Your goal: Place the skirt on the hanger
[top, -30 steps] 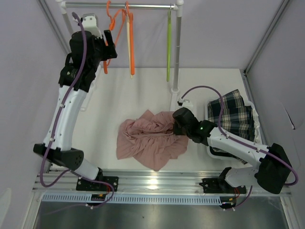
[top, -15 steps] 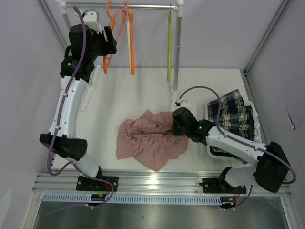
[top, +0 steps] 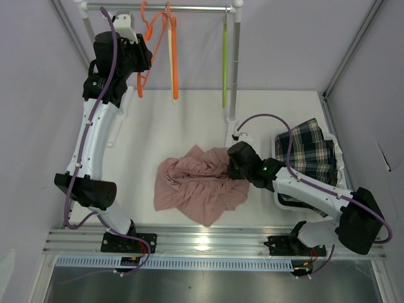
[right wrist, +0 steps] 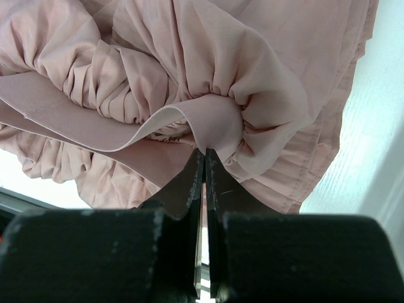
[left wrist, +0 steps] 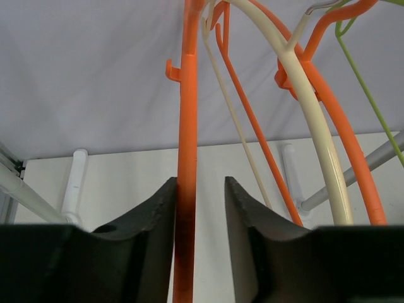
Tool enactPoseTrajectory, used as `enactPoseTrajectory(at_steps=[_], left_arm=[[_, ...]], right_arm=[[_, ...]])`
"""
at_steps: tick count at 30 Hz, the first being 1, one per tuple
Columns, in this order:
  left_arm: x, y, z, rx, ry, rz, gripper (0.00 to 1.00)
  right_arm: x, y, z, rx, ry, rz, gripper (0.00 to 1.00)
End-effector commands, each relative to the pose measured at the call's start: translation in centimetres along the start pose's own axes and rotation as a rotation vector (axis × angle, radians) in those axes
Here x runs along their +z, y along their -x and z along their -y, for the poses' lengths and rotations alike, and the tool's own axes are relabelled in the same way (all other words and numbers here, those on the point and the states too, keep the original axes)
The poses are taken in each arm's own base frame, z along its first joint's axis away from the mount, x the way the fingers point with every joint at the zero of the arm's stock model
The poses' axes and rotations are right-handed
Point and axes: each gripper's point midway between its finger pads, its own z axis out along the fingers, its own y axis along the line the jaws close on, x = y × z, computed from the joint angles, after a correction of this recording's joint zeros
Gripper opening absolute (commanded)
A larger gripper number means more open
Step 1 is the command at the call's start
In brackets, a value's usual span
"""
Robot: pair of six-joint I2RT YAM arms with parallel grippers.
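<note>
Now right pincer [right wrist: 203, 154] pinches the pink garment [right wrist: 189, 57].

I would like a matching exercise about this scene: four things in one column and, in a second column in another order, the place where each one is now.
Things
1. plaid skirt
2. pink garment
3. orange hanger
4. lime-green hanger

Places
A. between the fingers of the open left claw
B. hanging apart from the others, on the right part of the rail
C. lying at the right side of the table, in no claw
D. pinched in the shut right claw

Pairs: 1-C, 2-D, 3-A, 4-B
</note>
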Motion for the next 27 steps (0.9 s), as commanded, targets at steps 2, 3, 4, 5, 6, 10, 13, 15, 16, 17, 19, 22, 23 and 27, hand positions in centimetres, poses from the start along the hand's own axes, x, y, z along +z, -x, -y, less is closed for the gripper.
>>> enactPoseTrajectory(at_steps=[2, 3, 4, 5, 6, 10, 13, 15, 16, 17, 19, 22, 23, 27], left_arm=[[-0.5, 2.2, 0.2, 0.015, -0.015, 0.067, 0.33], [-0.4, 2.2, 0.2, 0.014, -0.015, 0.067, 0.27], [-0.3, 2.0, 0.2, 0.014, -0.018, 0.062, 0.24], [-0.3, 2.1, 0.2, 0.015, -0.018, 0.062, 0.21], [-0.3, 2.1, 0.3, 0.012, -0.021, 0.063, 0.15], [-0.6, 2.8, 0.5, 0.013, -0.028, 0.081, 0.07], [-1.0, 3.7, 0.5, 0.011, -0.024, 0.100, 0.02], [-1.3, 4.3, 0.4, 0.005, -0.016, 0.110, 0.00], [-1.3, 4.5, 0.3, 0.002, -0.011, 0.115, 0.00], [-1.5, 4.9, 0.4, 0.002, -0.011, 0.126, 0.00], [-2.0, 5.7, 0.5, -0.001, -0.014, 0.149, 0.00], [-2.7, 6.6, 0.6, -0.006, -0.019, 0.175, 0.00], [-3.0, 6.9, 0.7, -0.009, -0.020, 0.179, 0.00], [-3.7, 6.6, 0.8, -0.013, -0.025, 0.171, 0.00]], right_arm=[[-0.2, 1.7, -1.1, 0.004, 0.034, 0.042, 0.00], [-0.2, 1.7, -1.2, 0.004, 0.035, 0.043, 0.00], [-0.2, 1.8, -1.0, 0.007, 0.032, 0.044, 0.00], [-0.2, 1.7, -1.2, 0.005, 0.037, 0.043, 0.00], [-0.2, 1.8, -1.1, 0.006, 0.036, 0.044, 0.00], [-0.2, 1.7, -1.2, 0.004, 0.036, 0.042, 0.00], [-0.1, 1.7, -1.2, 0.003, 0.036, 0.042, 0.00], [-0.1, 1.7, -1.1, 0.002, 0.035, 0.041, 0.00], [-0.2, 1.8, -1.2, 0.003, 0.037, 0.043, 0.00], [-0.1, 1.7, -1.1, 0.001, 0.035, 0.041, 0.00], [-0.2, 1.7, -1.2, 0.000, 0.038, 0.040, 0.00], [-0.1, 1.7, -1.2, -0.001, 0.038, 0.040, 0.00], [-0.1, 1.7, -1.2, 0.000, 0.036, 0.039, 0.00], [0.1, 1.7, -1.4, 0.001, 0.043, 0.038, 0.00]])
